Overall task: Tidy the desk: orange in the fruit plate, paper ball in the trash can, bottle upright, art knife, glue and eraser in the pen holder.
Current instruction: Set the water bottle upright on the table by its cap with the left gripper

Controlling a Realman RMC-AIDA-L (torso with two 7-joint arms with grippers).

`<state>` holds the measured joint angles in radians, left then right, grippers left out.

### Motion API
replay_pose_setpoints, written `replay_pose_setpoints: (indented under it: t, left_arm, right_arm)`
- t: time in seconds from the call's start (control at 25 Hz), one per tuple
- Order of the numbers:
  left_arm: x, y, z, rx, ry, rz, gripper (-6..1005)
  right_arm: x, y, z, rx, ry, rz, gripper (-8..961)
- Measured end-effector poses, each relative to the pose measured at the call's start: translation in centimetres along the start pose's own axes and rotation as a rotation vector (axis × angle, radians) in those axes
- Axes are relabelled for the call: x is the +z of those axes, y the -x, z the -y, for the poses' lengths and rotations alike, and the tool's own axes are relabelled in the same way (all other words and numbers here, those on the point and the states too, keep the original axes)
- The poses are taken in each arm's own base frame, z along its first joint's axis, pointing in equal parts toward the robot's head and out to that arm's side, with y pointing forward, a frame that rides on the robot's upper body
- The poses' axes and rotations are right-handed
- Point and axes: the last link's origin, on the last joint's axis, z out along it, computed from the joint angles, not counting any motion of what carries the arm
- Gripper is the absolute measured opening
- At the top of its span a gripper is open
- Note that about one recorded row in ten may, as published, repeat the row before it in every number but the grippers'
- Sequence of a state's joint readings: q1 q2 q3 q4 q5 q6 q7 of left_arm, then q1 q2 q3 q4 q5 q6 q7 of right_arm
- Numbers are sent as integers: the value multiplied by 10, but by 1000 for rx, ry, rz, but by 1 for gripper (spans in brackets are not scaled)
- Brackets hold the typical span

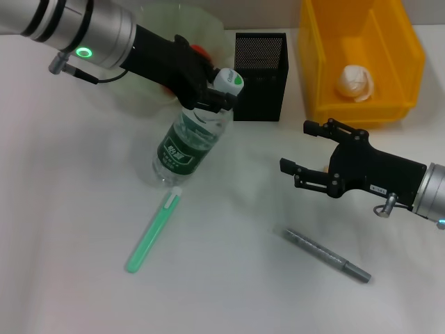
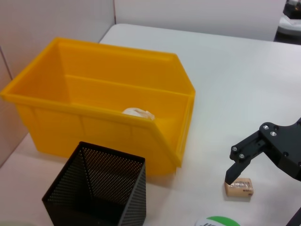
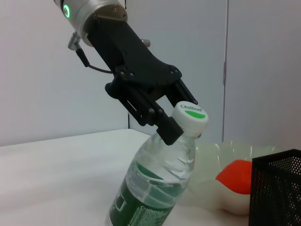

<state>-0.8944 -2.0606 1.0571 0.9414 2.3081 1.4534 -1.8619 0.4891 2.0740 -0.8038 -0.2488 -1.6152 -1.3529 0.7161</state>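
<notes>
My left gripper (image 1: 208,92) is shut on the neck of the clear bottle (image 1: 184,147), which tilts with its base on the table and its white cap (image 3: 189,115) up. The orange (image 3: 237,175) lies in the pale green fruit plate (image 1: 149,94), mostly hidden behind the left arm in the head view. In the yellow trash can (image 1: 400,59) rests the paper ball (image 1: 354,82). My right gripper (image 1: 295,147) is open, its fingers (image 2: 233,169) above the tan eraser (image 2: 240,187). The green glue (image 1: 153,233) and grey art knife (image 1: 327,255) lie flat on the table.
The black mesh pen holder (image 1: 261,73) stands between the plate and the trash can, just beside the bottle's cap. White table surface stretches across the left and the front.
</notes>
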Motion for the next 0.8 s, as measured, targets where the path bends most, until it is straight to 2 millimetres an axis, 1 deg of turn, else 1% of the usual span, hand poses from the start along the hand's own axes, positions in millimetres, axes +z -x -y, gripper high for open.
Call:
replay_pose_setpoints:
  t: [0.12, 0.2, 0.8]
  left_arm:
    - [0, 0, 0, 0, 0, 0, 436]
    - [-9, 7, 2, -29, -12, -50, 436]
    - [-21, 16, 2, -72, -13, -156, 437]
  right_arm:
    - [0, 1, 1, -2, 0, 0, 828]
    - [0, 1, 1, -3, 0, 0, 828]
    - [-1, 2, 2, -8, 3, 2, 828]
